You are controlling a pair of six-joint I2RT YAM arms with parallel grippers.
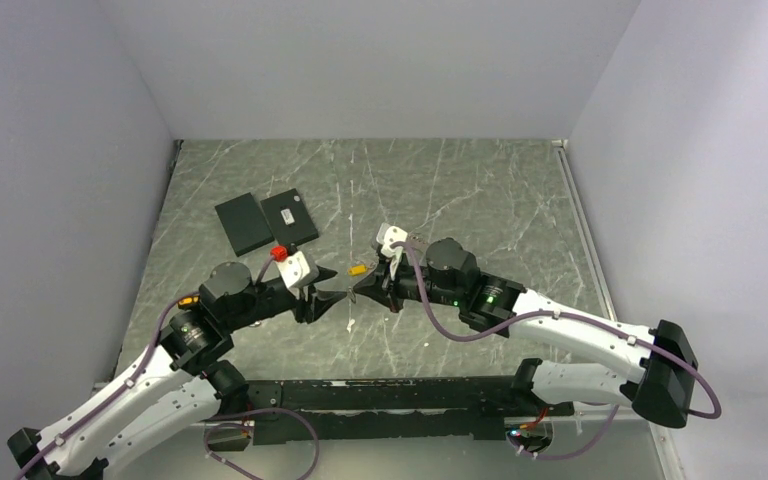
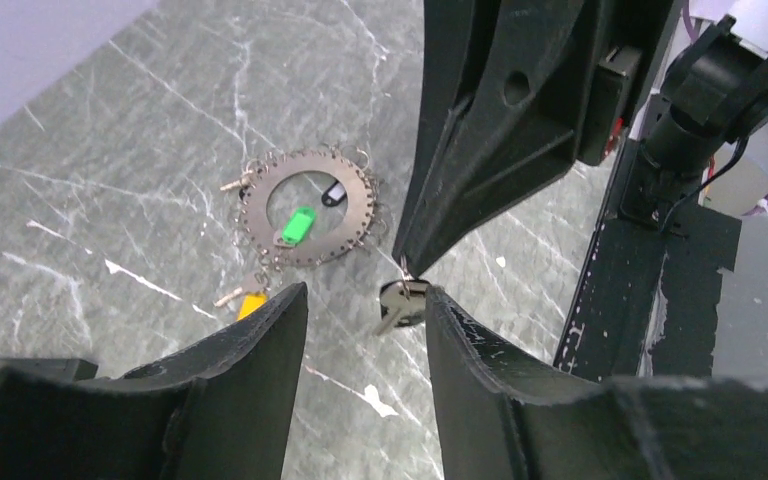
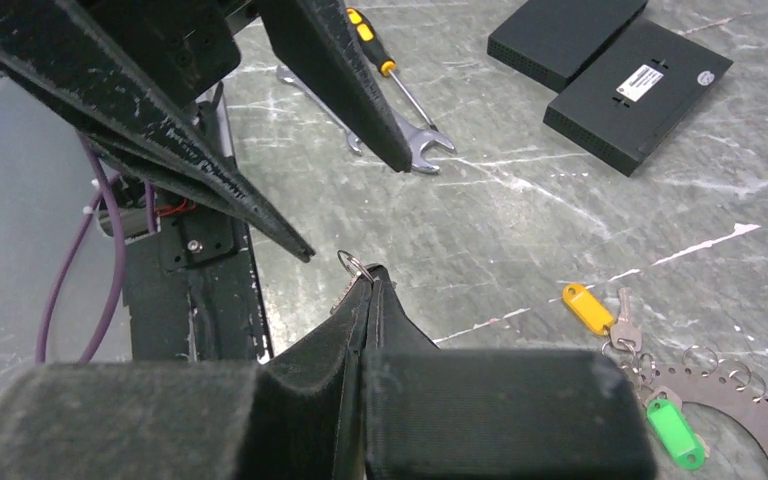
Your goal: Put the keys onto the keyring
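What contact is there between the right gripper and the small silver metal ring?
Touching. Right wrist view shows the small silver metal ring pinched in the shut right gripper.

On grey marbled table [image 1: 480, 190]: far left, two black plates [image 1: 265, 220] side by side; mid-table, ringed metal disc [image 2: 260, 215], green tag [image 2: 298, 224] inside, yellow-tagged key [image 2: 248, 300] just beside.

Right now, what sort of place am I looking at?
Probably a robot test bench: bare walls box in a stone-patterned table, two arms stand at its edge, and a spanner lies there.
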